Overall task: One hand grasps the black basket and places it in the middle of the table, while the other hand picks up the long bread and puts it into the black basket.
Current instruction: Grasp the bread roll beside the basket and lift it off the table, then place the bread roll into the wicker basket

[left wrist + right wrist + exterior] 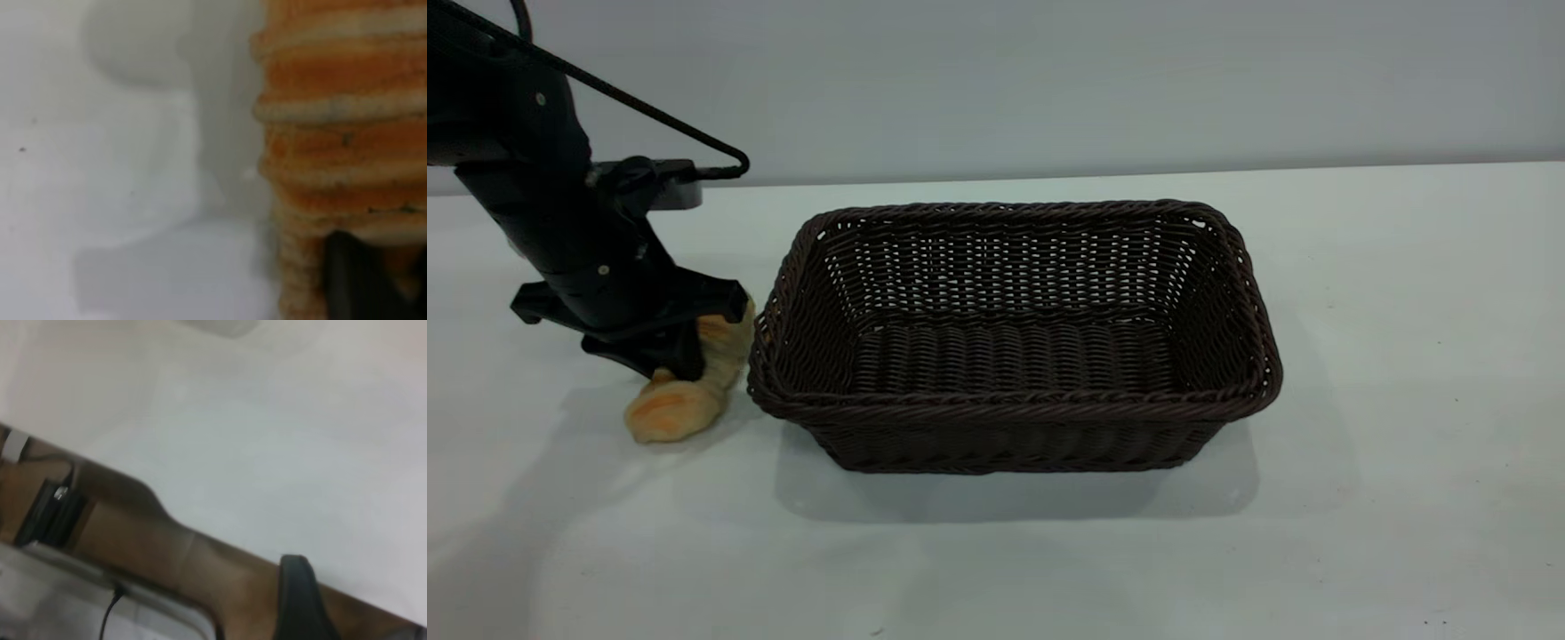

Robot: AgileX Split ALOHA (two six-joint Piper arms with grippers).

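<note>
Bread position: the long bread (685,391) lies on the table (1405,356) just left of the black basket (1014,342), partly under the left gripper (680,351).
Left gripper: down on the loaf's upper half, fingers closed around it; the near end sticks out free.
Bread look: oblong, golden-orange, with pale cream crosswise ridges, seen close in the left wrist view (340,153).
Basket: dark woven wicker, braided rim, mid-table, empty.
Right gripper: one dark finger (300,600) shows over the table edge; the fingers are apart.
</note>
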